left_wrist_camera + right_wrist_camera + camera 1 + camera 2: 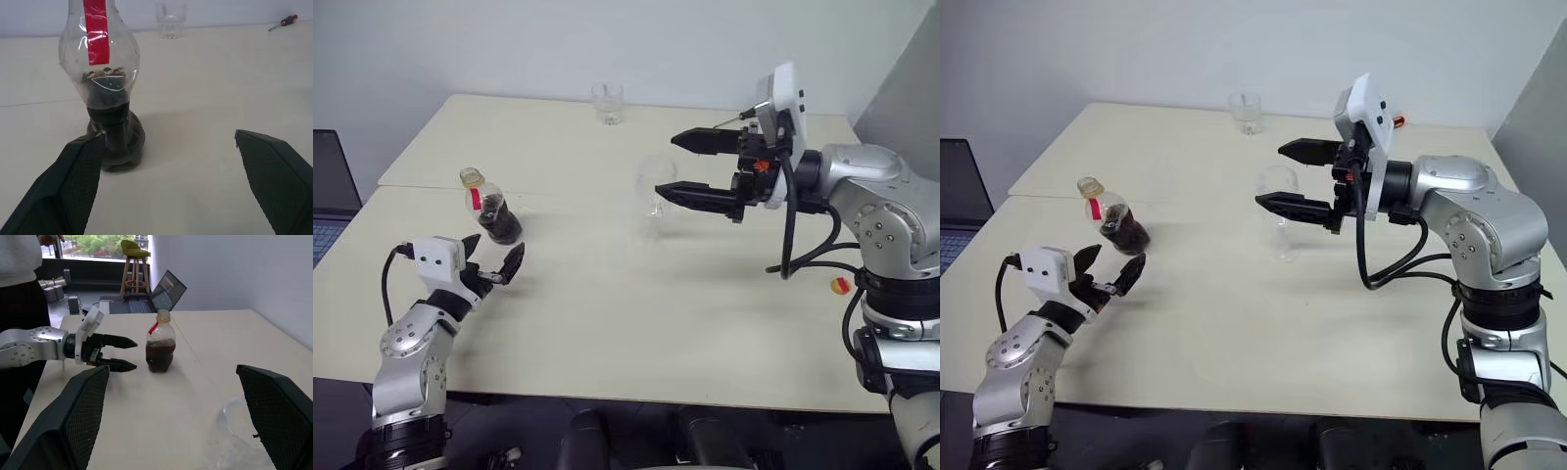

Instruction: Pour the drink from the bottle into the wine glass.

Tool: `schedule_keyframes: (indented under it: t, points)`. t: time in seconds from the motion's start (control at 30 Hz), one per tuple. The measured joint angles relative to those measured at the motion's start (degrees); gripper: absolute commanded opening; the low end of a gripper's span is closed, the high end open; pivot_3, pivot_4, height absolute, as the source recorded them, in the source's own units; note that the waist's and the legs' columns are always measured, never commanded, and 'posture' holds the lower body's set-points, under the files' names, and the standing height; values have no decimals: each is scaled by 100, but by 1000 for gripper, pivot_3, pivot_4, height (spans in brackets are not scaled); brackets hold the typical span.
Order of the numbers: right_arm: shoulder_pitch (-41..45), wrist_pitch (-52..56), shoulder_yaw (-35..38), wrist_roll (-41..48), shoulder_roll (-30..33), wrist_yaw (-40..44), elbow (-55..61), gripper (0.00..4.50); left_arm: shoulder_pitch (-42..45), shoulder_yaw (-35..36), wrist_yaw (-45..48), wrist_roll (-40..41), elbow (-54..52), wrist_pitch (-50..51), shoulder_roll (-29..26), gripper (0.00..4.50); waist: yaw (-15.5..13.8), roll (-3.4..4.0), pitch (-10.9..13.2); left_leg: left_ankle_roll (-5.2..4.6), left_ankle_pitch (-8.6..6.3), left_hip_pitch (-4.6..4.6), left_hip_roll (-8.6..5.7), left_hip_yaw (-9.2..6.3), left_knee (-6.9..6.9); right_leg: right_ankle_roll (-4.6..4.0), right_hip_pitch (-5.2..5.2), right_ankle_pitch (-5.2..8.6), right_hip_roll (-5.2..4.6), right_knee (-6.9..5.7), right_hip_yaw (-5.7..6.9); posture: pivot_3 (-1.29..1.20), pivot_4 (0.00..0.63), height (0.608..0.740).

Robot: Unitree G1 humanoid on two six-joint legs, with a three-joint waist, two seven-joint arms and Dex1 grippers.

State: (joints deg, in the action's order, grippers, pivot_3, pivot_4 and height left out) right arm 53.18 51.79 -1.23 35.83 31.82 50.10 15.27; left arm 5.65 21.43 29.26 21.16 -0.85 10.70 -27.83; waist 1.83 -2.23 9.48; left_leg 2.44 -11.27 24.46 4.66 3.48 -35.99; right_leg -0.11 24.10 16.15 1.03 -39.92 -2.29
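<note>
The bottle (496,213) stands upright on the left half of the table, a small clear bottle with a red label strip and dark drink (113,132) in its lower part. My left gripper (497,266) is open just in front of it, level with its lower body, and the bottle sits toward one finger (73,186) without being touched. The wine glass (1278,206) stands empty near the table's middle. My right gripper (1271,174) hovers open beside and above its bowl, pointing left, with nothing held. The right wrist view has the glass rim (234,431) low between the fingers.
A clear tumbler (607,103) stands at the far edge of the table (607,323). A small red and yellow object (840,285) lies at the right, and a screwdriver (283,20) at the far right. A laptop (328,196) sits off to the left. A person (19,264) stands at the near left side of the table.
</note>
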Motion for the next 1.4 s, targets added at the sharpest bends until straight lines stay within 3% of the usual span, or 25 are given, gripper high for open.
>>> schedule_keyframes:
  t: [0.2,0.63,1.4]
  points:
    - [453,532,66,362,-35,-287,-72,4431,195,-81,-20,-2,233,-38,3,4500,-3,-1,0,-1,0,0,0,1,-2,2,-2,-1,0,0,5,0,150,740]
    - [457,653,-105,355,63,-440,-180,4431,858,-200,130,-139,1270,-406,-14,4500,-2,-1,1,-1,0,5,1,1,-1,2,1,-1,3,0,9,0,150,740]
    - [250,471,-251,130,136,-504,-34,4431,816,52,-265,-92,1360,-495,24,4500,-1,-1,1,-1,1,6,2,-1,0,2,2,-1,3,0,14,0,150,740]
